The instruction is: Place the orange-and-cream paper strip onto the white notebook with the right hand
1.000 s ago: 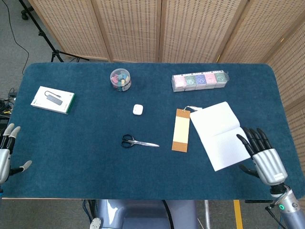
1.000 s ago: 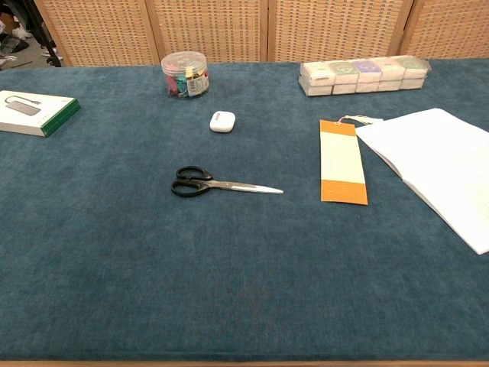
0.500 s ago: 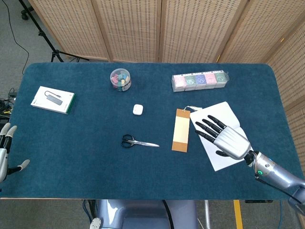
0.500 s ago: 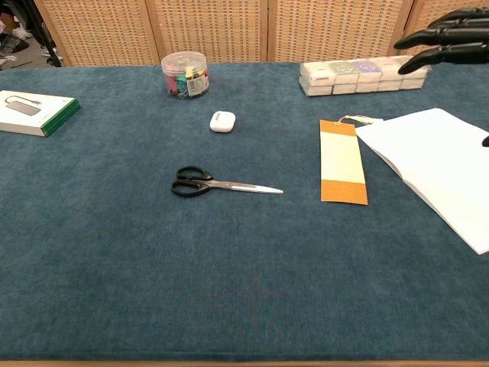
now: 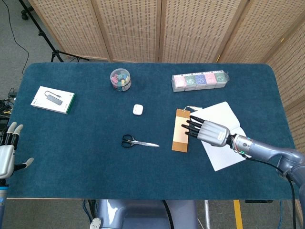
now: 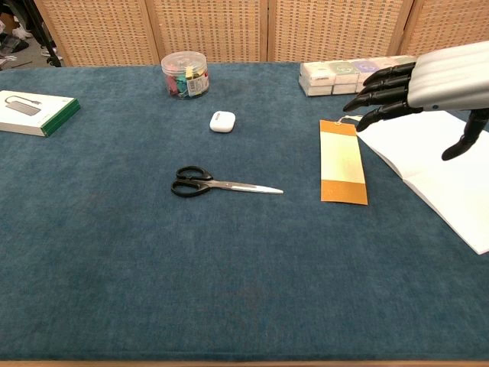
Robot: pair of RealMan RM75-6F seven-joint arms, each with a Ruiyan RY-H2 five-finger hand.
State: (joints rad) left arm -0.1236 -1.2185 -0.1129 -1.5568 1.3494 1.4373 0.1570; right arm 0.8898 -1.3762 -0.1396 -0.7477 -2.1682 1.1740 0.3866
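Behind, wicker screens (image 5: pixel 143 28) around blue-carpeted table (image 5: pixel 95 162).

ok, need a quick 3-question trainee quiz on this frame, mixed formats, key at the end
1. True or false: the right hand already holds the paper strip.
2. Multiple choice: what lies nearest the strip on its left in the head view? A) scissors B) clear jar of clips C) boxed adapter
3. Fill in: the strip lies flat on the blue table, just beside the white ______.

Key
1. False: the fingers are spread above the strip and the notebook's edge; the chest view shows them off the cloth with nothing in them.
2. A
3. notebook
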